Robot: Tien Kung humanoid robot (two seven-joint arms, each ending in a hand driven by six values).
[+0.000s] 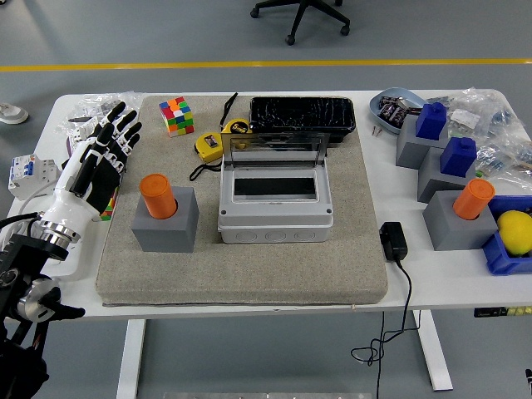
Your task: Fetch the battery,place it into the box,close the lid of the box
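Left hand (101, 158) over the bench's (274, 295) left edge, fingers (125, 125) spread and holding nothing; orange battery (157, 196) stands upright in grey holder (165, 220) just right of and below the fingers, axis vertical; open-lidded box (275, 204) further right; right hand not seen

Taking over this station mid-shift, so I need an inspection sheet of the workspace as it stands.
Surface: white table with grey mat.
Job's things: grey box, lid raised; orange battery upright in grey holder.
Clutter: Rubik's cube, tape measure, black tray, blue bin with yellow fruit.
Hands: left hand open, left of mat; right unseen.
Cables: black adapter, cord hanging over the edge.
Surroundings: office chair base.
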